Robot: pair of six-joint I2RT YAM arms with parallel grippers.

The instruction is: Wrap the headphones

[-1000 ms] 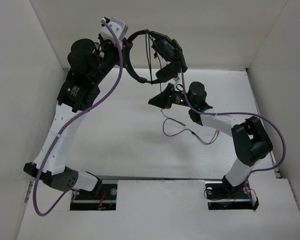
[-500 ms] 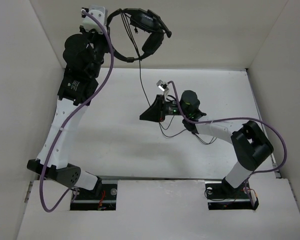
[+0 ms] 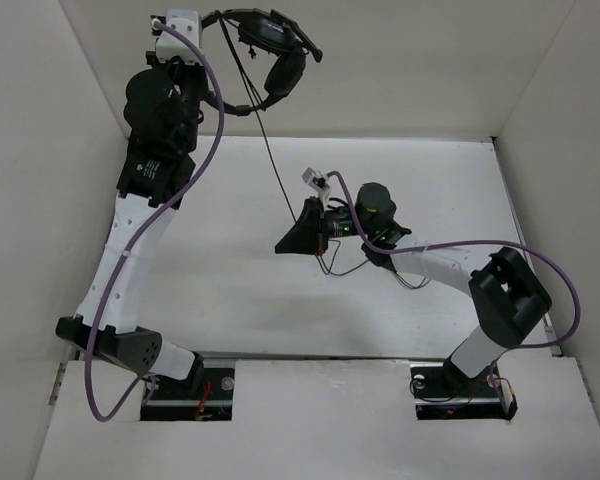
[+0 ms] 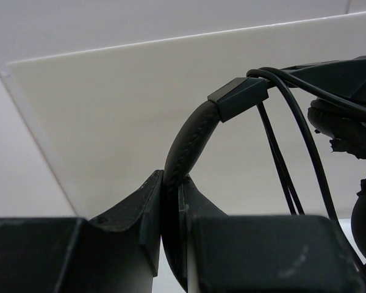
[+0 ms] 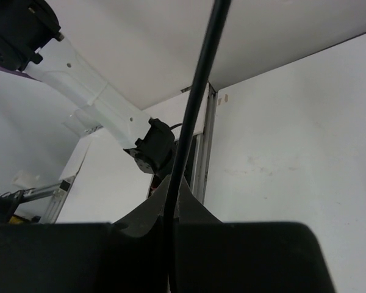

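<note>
Black plastic over-head headphones [image 3: 283, 68], probably light, springy band [image 4: 189, 137], limp slippery thin black cable [image 3: 268, 145]; hung above white tabletop [image 3: 220, 270], left end effector [image 4: 169, 183] clamped on band, right end effector [image 5: 174, 189] pinched on cable: apt holds.

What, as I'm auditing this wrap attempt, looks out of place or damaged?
Nothing spilled. The small black headset, held high by the left tool, has a padded earcup that looks ragged at its edge. Its thin black cable runs taut down to the shut right tool; the rest lies loose on the white table.
</note>
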